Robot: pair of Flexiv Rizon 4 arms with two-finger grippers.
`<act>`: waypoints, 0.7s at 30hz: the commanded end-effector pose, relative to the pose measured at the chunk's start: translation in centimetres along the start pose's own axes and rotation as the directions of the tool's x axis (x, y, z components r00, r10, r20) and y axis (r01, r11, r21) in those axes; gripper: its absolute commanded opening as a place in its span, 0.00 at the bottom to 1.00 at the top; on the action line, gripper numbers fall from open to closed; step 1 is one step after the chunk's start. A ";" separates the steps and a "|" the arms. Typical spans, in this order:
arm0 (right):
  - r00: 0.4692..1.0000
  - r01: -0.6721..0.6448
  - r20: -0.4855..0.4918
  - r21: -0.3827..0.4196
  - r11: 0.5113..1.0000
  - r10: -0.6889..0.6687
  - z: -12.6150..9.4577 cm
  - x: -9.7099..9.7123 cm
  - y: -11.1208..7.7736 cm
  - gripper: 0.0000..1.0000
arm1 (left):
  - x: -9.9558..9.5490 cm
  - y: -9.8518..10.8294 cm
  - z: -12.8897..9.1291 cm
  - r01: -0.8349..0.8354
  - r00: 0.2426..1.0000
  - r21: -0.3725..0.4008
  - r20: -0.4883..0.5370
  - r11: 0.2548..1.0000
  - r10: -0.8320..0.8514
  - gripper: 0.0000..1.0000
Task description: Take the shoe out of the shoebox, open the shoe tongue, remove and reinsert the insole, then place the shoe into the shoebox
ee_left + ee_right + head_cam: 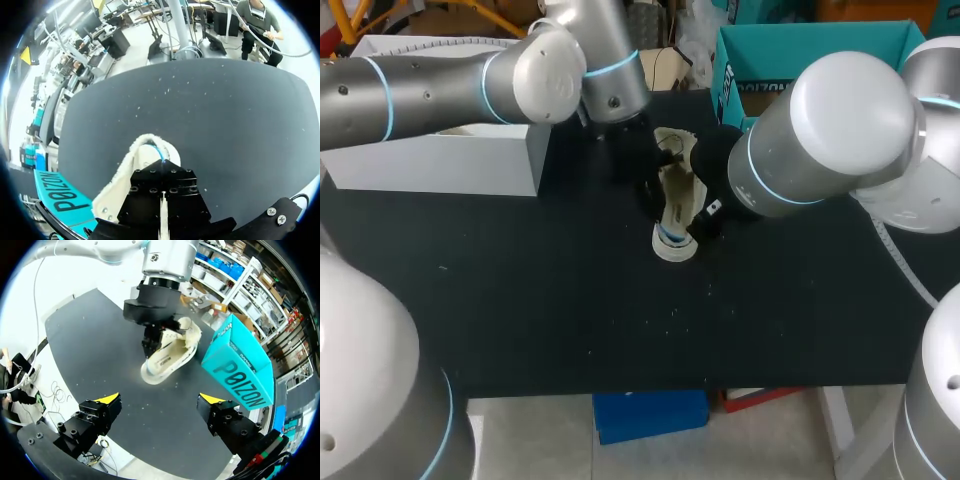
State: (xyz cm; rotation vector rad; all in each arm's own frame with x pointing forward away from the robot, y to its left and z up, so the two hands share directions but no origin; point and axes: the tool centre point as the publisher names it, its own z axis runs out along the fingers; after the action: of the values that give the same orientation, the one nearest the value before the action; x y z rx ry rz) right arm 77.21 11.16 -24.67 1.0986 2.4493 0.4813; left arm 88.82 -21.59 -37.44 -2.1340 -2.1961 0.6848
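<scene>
A cream fuzzy shoe [675, 205] lies mid-table, heel toward the front edge; it also shows in the wrist views [125, 170] [172, 352]. My left gripper [151, 342] reaches down into the shoe's opening. Its black jaws [162, 200] are pressed together with only a thin pale sliver between them; which part of the shoe that is I cannot tell. My right gripper [160, 400] hangs open a short way off from the shoe's heel, nothing between its yellow-tipped fingers [107, 399]. In the head view my right arm hides it. The open teal shoebox [800, 50] [240, 367] stands behind the shoe, to the right.
A white box [440, 160] stands at the back left under my left arm. The black table [570, 320] runs bare from the shoe to the front edge. The teal shoebox [60, 195] sits close beside the shoe's toe.
</scene>
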 end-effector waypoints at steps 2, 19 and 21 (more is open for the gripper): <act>1.000 -0.001 -0.002 -0.002 1.000 0.001 0.1 0.0 -0.1 1.00 | -0.5 0.8 0.9 0.006 1.000 0.009 -0.022 1.000 -0.005 0.00; 1.000 -0.001 -0.002 -0.002 1.000 0.001 0.1 0.0 -0.1 1.00 | -0.8 -1.1 1.0 -0.025 0.996 0.061 -0.082 0.998 0.030 0.00; 1.000 -0.001 -0.002 -0.002 1.000 0.001 0.1 0.0 -0.1 1.00 | -0.9 -0.9 1.1 -0.031 0.994 0.046 -0.102 0.998 0.036 0.00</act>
State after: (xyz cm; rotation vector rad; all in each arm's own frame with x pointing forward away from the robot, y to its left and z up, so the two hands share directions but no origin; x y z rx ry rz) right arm 77.21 11.16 -24.67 1.0986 2.4493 0.4813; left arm 88.12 -22.70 -38.43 -2.1317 -2.0742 0.6461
